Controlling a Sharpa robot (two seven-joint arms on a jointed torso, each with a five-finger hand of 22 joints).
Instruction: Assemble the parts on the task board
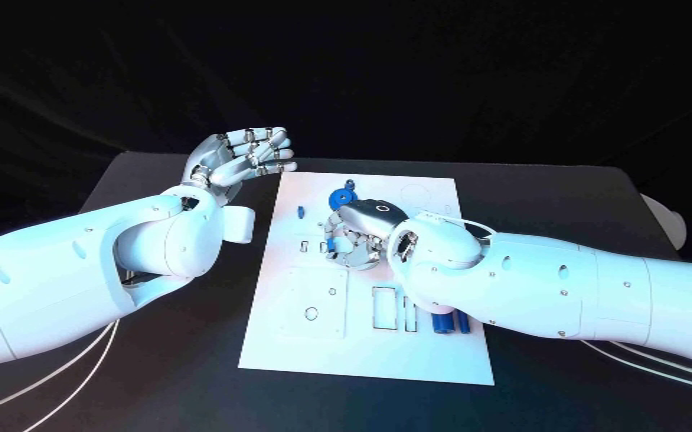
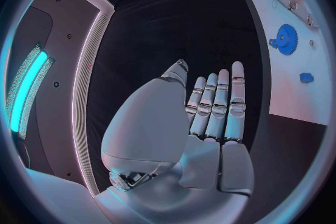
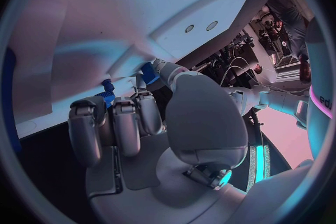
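Observation:
The white task board (image 1: 310, 337) lies in the middle of the table. My right hand (image 1: 361, 230) is low over the board's far middle, fingers curled down. A small blue part (image 1: 335, 243) sits between its thumb and fingers; the right wrist view shows that part (image 3: 148, 73) at the thumb tip. A blue gear (image 1: 342, 195) stands on the board just beyond the hand, also in the left wrist view (image 2: 285, 39). My left hand (image 1: 245, 157) is raised off the board's far left corner, fingers straight and holding nothing (image 2: 210, 117).
A small blue piece (image 1: 302, 212) lies near the board's left edge (image 2: 306, 77). Two blue parts (image 1: 450, 320) sit on the board beside my right forearm. Cut-outs (image 1: 384, 307) mark the board's near half. Black table (image 1: 159, 177) surrounds it.

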